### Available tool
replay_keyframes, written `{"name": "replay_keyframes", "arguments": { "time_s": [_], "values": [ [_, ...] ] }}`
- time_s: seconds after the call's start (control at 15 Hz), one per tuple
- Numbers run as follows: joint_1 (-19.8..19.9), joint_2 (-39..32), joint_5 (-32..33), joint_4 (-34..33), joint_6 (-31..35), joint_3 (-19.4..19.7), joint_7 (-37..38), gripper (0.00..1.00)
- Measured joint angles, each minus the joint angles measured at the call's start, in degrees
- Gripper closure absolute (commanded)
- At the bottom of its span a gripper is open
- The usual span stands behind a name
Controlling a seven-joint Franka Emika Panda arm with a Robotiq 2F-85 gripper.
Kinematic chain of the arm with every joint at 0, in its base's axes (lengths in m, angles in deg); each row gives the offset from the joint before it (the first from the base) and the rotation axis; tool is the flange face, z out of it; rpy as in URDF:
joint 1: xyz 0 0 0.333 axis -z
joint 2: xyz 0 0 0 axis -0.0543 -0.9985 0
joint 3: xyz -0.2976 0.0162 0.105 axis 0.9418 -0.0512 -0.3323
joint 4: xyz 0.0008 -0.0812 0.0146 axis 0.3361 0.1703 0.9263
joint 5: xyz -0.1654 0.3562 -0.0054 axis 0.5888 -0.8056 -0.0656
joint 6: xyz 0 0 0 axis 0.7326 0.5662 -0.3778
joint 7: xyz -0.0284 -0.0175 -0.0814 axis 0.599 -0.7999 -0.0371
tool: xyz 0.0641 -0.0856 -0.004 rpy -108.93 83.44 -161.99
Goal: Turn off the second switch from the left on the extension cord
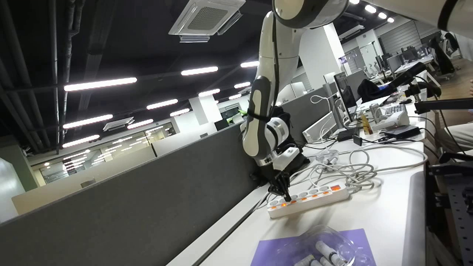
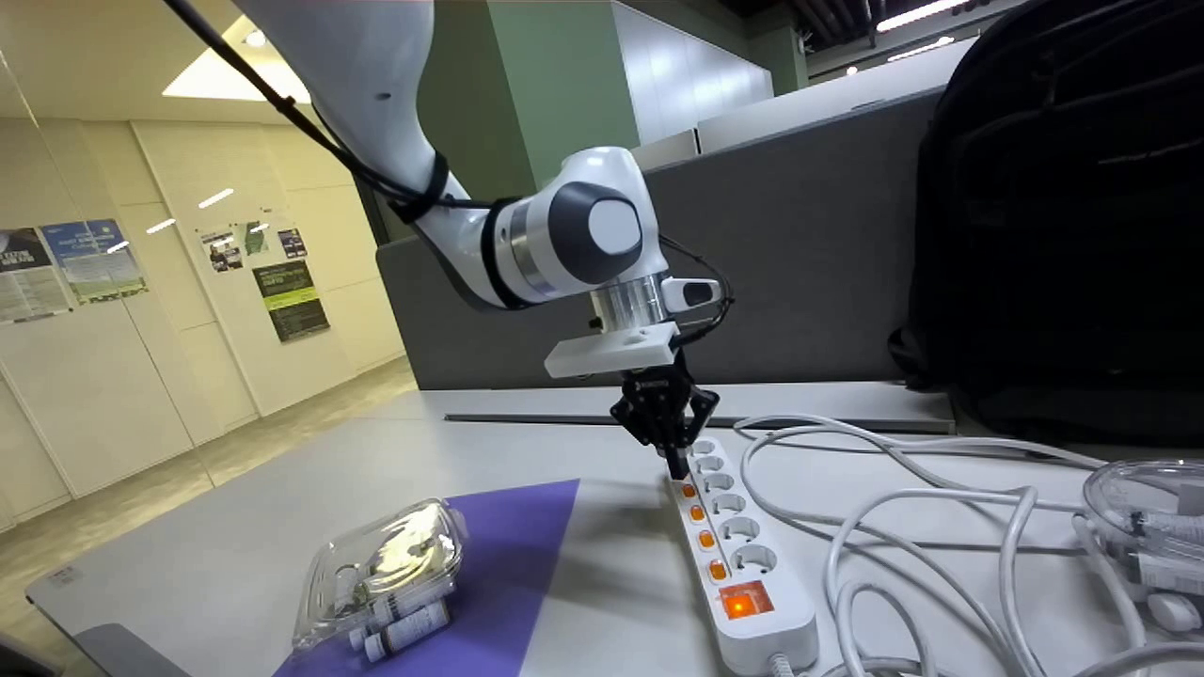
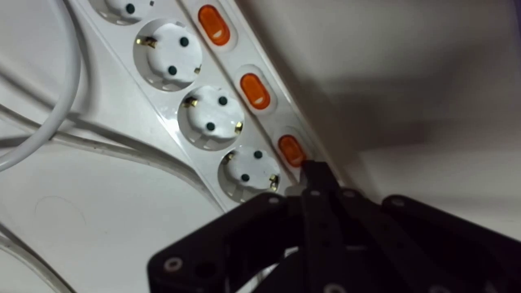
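Note:
The extension cord (image 1: pixel 321 202) is a white power strip with a row of round sockets and orange switches. It also shows in an exterior view (image 2: pixel 722 538) and in the wrist view (image 3: pixel 245 138). My gripper (image 1: pixel 287 199), also in an exterior view (image 2: pixel 678 470), is shut and empty and points down at the switch row, near the strip's end away from its cable. In the wrist view the fingertips (image 3: pixel 319 169) are just beside an orange switch (image 3: pixel 292 150) and hide what lies beneath. A lit switch (image 1: pixel 284 204) shows beside the tip. I cannot tell whether the tip touches.
White cables (image 1: pixel 358 173) lie coiled by the strip's cable end. A clear plastic box (image 2: pixel 386 564) with small tubes sits on a purple sheet (image 2: pixel 527 527). A black backpack (image 2: pixel 1063 235) stands against the grey partition (image 2: pixel 790 282). Another clear container (image 2: pixel 1152 508) stands among the cables.

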Motion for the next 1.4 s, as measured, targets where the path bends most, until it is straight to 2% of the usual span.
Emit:
{"name": "replay_keyframes", "arguments": {
  "time_s": [1.4],
  "values": [
    [-1.20,-3.10,-0.02,-4.47,-1.41,0.01,0.34,1.00]
  ]
}}
